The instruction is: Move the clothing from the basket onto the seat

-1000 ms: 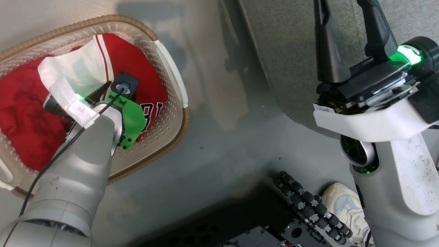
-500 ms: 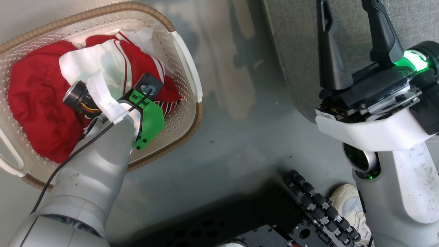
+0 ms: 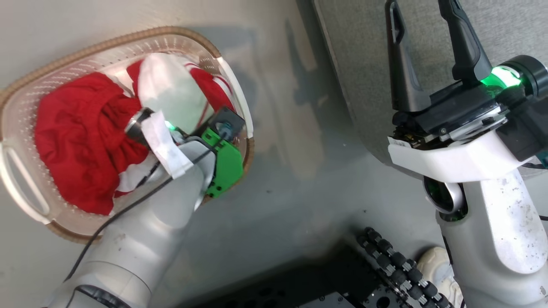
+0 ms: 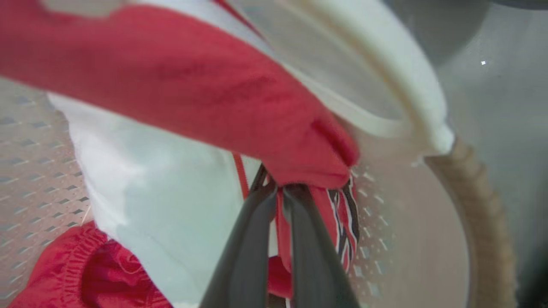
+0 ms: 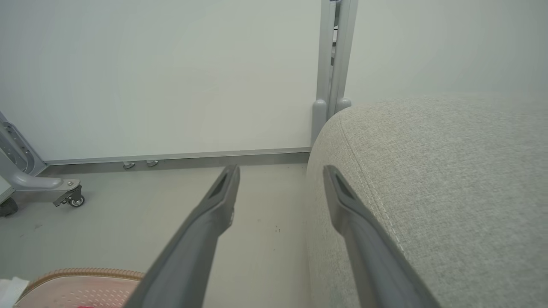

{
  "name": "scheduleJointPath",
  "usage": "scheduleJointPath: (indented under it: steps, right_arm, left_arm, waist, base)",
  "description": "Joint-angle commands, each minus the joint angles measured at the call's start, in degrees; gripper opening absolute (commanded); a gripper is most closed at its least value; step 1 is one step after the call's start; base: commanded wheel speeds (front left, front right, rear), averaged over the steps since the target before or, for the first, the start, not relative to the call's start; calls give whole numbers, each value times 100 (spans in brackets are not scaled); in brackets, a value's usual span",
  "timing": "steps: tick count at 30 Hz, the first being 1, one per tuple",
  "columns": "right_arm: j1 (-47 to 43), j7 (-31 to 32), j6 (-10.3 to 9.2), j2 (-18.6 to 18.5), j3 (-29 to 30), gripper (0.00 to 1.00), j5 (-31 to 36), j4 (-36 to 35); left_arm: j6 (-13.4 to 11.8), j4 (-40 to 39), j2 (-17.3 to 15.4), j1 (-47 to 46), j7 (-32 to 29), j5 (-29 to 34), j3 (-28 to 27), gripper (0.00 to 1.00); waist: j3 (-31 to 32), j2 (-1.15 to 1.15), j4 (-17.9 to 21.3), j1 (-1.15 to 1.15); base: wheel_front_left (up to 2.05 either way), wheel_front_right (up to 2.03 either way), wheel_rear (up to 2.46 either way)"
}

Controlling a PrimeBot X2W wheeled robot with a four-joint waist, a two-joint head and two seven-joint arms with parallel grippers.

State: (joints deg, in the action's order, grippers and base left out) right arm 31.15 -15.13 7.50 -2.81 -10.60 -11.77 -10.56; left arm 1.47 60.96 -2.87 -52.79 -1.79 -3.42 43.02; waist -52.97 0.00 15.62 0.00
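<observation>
Down in the basket (image 3: 107, 39) the left claw (image 4: 277, 191) has its two long dark fingers pressed together, with a pinch of cloth squeezed between the tips. That cloth is the clothing (image 3: 77, 141): slick red fabric, creased and bunched, wrapped around a smooth white panel. In the left wrist view a red fold drapes right over the fingertips. A strip of black-and-white striped trim hangs just beside one finger, and a ruched, elasticated red edge curls at the lower left. From the head view, the whole bundle is heaped inside the basket walls, with the white bulge up against the pale wrist.

The basket itself is a rounded cream plastic tub whose sides are dotted with rows of small perforations. It is capped by a brown woven-look rim, and it has a smooth white handle (image 3: 238, 97) on the side nearest the arm. It sits on a glossy grey floor (image 3: 291, 179).

Over on the other side, the right claw (image 3: 421, 25) has its tapered fingers spread wide with nothing between them. It hangs over the rounded edge of the seat (image 5: 449, 179), which is grey, coarse-woven upholstery with a stitched seam running along the curve. The seat is well apart from the basket, with bare floor between them. A pale shoe (image 3: 432, 265) peeks in beside the right arm at the bottom.
</observation>
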Motion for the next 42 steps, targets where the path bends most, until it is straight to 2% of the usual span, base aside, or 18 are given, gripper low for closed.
scheduleJointPath:
  steps: [1, 5, 12, 23, 31, 42]
  right_arm:
    - [-84, -4, -2, -16, 25, 100, 69, 59]
    - [-165, -3, -2, -16, 28, 100, 147, 157]
    - [-322, -4, -2, -17, 37, 100, 216, 350]
    - [-653, -3, -2, -18, 87, 100, 289, 606]
    - [-1034, -3, -2, -18, 189, 100, 352, 771]
    - [-1475, -4, -2, -18, 278, 100, 395, 906]
  left_arm:
    - [21, -88, -8, 65, 48, -137, 90, 0]
    - [219, 0, -5, 91, 387, -368, 222, 0]
    - [336, 176, -4, 233, 970, -758, 383, 0]
    - [284, 69, -3, 584, 1609, -1395, 651, 0]
    - [133, -502, -2, 861, 1702, -1759, 595, 0]
    - [42, -1832, -85, 1343, 1702, -1529, -155, 0]
  waist:
    - [375, 0, -234, 0]
    - [717, 0, -420, 0]
    - [1258, 0, -644, 0]
    - [2170, 0, -995, 0]
    - [2817, 0, -1243, 0]
    - [3429, 0, -1473, 0]
  base:
    - [0, 0, 0]
    - [0, 0, 0]
    - [0, 0, 0]
    - [0, 0, 0]
    - [0, 0, 0]
    - [0, 0, 0]
